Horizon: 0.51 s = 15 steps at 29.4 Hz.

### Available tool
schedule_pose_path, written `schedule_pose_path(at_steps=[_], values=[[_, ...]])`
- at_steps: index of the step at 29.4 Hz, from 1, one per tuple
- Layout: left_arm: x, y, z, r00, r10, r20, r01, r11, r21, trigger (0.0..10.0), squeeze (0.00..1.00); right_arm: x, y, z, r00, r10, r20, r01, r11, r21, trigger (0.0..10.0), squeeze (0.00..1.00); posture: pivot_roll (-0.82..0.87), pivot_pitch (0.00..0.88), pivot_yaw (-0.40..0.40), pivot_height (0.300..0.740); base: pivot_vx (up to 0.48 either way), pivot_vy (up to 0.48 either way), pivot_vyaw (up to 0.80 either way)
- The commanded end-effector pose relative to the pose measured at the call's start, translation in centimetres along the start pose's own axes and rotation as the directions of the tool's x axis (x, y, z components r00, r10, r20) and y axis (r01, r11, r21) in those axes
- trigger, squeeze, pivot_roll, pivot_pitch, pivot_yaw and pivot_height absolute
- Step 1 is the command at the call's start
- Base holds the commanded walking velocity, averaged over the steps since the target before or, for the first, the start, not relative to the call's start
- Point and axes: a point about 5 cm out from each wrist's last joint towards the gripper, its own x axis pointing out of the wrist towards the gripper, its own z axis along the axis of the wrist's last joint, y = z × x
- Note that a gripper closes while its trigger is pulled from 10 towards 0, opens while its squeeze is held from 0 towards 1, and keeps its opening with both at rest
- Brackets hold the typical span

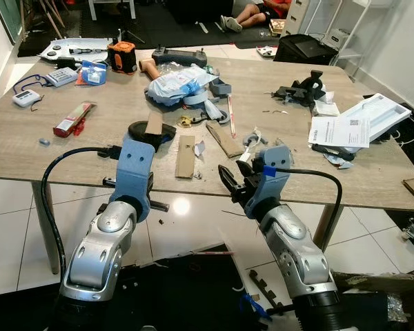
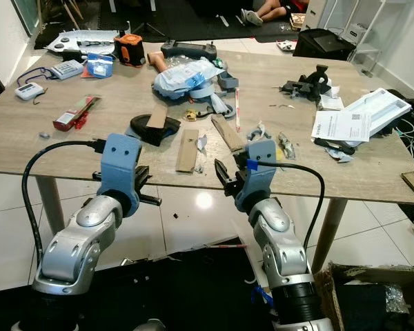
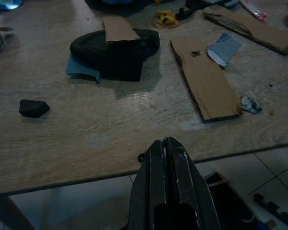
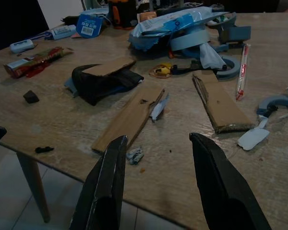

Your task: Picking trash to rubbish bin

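Note:
Scraps lie near the front edge of the wooden table (image 1: pixel 69 155): a flat cardboard strip (image 1: pixel 185 156) with a grey paper bit beside it, a second cardboard strip (image 1: pixel 223 138), and a small crumpled wad (image 4: pixel 134 155) close to the edge. A black curved object (image 1: pixel 150 131) carries another cardboard piece. My right gripper (image 1: pixel 234 185) is open just above and in front of the table edge, facing the wad and the first strip (image 4: pixel 129 117). My left gripper (image 3: pixel 165 148) is shut and empty, held above the edge in front of the black object (image 3: pixel 116 50).
Farther back lie a blue-white plastic bag (image 1: pixel 179 86), an orange tape measure (image 1: pixel 122 56), a red packet (image 1: pixel 74 118), papers (image 1: pixel 339 131) and a white box (image 1: pixel 379 114). A cardboard box (image 2: pixel 372 296) sits on the floor at my right. A person's legs (image 1: pixel 252 14) are at the far back.

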Motion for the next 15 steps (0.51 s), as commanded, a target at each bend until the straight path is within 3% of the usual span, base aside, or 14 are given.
schedule_pose_path(at_steps=[1, 6, 8, 15], values=[[-0.06, 0.09, -0.23, 1.000, 0.000, -0.010, 0.000, 0.999, 0.034, 10.0, 0.00, -0.33, -0.13, -0.27, 1.000, -0.008, -0.009, 0.008, 1.000, 0.020, 10.0, 0.00, 0.18, 0.108, -0.024, 0.740, 0.000, -0.480, 0.00], [-0.03, 0.28, -0.43, 1.000, 0.022, -0.021, -0.021, 1.000, 0.018, 10.0, 0.00, -0.45, -0.17, -0.32, 1.000, -0.011, -0.012, 0.011, 1.000, 0.022, 10.0, 0.00, 0.18, 0.115, -0.025, 0.740, 0.000, -0.480, 0.00], [0.00, 0.47, -0.57, 0.999, 0.040, -0.032, -0.040, 0.999, -0.027, 10.0, 0.00, -0.47, -0.19, -0.31, 1.000, -0.011, -0.013, 0.011, 1.000, 0.021, 10.0, 0.00, 0.18, 0.115, -0.025, 0.740, 0.000, 0.000, 0.00], [-0.01, 0.42, -0.64, 0.999, 0.032, -0.035, -0.033, 0.999, -0.029, 10.0, 0.00, -0.44, -0.15, -0.27, 1.000, -0.007, -0.015, 0.007, 1.000, 0.021, 10.0, 0.00, 0.18, 0.121, -0.028, 0.740, 0.000, 0.000, 0.00]])
